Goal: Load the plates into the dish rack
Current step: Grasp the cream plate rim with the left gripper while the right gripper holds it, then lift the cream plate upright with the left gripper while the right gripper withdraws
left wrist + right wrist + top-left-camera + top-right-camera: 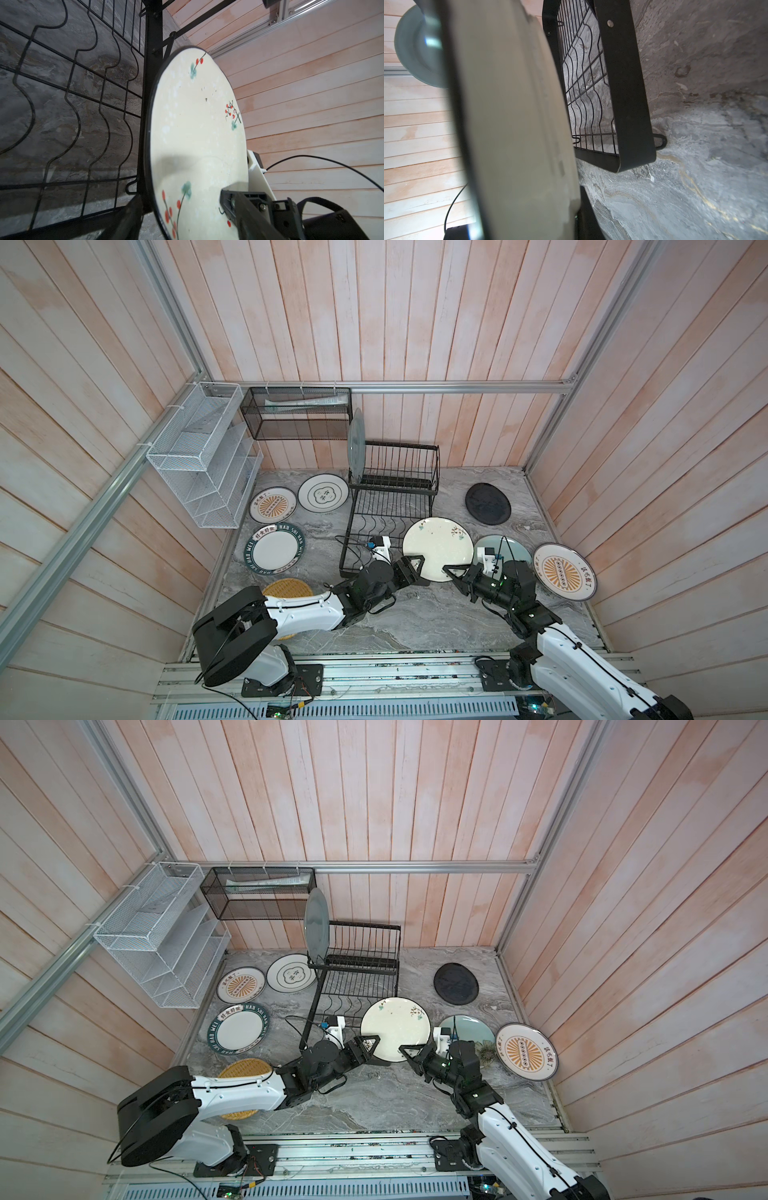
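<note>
**Right gripper** [451, 571]: jaws clamped on the near right rim of the cream plate [436, 545]. In the left wrist view, one finger [234, 200] lies on the plate's painted face.

**Left gripper** [418, 567]: jaws apart, straddling the near left rim of the same plate. The lower finger [131, 216] stands off the rim's underside by a gap.

**Cream plate:** dark rim, red berries, teal leaves. It is held off the marble table [415, 622], just beside the right front corner of the dish rack [395, 485]. In both top views it overlaps the rack's lower tier.

**Dish rack:** a teal plate [356, 443] stands upright at the left end of the upper tier.

**Flat on the table, left of the rack:**
- sunburst plate [273, 506]
- lettered white plate [323, 493]
- green-banded plate [274, 549]
- yellow ribbed plate [286, 588], partly under the left arm

**Flat on the table, right of the rack:**
- black plate [487, 504]
- blue-grey plate [513, 547], behind the right gripper
- second sunburst plate [564, 571]
</note>
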Controlling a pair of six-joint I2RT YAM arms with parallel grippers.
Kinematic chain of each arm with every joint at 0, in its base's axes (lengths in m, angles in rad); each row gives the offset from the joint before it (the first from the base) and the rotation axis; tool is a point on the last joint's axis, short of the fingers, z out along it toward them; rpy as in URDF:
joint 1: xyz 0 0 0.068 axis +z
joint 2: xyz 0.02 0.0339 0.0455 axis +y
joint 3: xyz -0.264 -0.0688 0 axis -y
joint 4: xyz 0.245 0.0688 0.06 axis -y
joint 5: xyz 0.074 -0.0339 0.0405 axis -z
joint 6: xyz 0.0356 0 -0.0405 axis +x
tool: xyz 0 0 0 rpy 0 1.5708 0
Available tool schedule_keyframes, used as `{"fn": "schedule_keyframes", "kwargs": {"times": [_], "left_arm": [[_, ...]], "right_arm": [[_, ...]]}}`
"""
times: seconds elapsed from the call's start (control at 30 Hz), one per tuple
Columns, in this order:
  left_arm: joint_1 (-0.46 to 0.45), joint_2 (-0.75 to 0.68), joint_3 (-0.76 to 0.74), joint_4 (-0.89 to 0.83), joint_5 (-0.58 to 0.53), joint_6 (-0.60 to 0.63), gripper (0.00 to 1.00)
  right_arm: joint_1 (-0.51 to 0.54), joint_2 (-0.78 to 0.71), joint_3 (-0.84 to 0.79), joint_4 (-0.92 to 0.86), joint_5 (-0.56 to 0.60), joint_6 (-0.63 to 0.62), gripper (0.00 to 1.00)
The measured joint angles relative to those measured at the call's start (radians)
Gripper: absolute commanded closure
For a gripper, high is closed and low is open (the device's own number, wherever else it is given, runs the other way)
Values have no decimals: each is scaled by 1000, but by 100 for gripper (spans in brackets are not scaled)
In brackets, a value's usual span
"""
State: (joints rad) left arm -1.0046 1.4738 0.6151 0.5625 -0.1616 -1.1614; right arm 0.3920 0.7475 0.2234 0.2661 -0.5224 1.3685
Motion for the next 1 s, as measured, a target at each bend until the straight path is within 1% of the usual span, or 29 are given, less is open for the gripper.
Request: {"fn": "schedule_keyframes", "kwargs": {"times": [0.17, 0.27, 0.33, 0.5, 0.57, 0.67, 0.97, 1.0], "left_arm": [[0, 50, 0, 60, 0, -38, 48], [0, 79, 0, 108, 0, -62, 57], [0, 95, 0, 140, 2, -76, 59], [0, 120, -14, 227, 7, -101, 77], [0, 127, -27, 271, 8, -113, 85], [5, 140, -43, 354, 8, -167, 99], [10, 201, -69, 496, 17, -233, 100], [10, 204, -69, 502, 19, -237, 100]], "right_arm": [[13, 0, 0, -4, 0, 0, 100], [17, 0, 0, -5, 0, 0, 100], [21, -6, 0, -6, 0, 1, 100], [30, -40, 0, -5, 4, 11, 100], [32, -49, 0, -6, 8, 16, 100], [34, -57, 1, 5, 9, 14, 100], [45, -57, 2, 2, 29, 3, 100], [46, -57, 2, 2, 30, -1, 93]]}}
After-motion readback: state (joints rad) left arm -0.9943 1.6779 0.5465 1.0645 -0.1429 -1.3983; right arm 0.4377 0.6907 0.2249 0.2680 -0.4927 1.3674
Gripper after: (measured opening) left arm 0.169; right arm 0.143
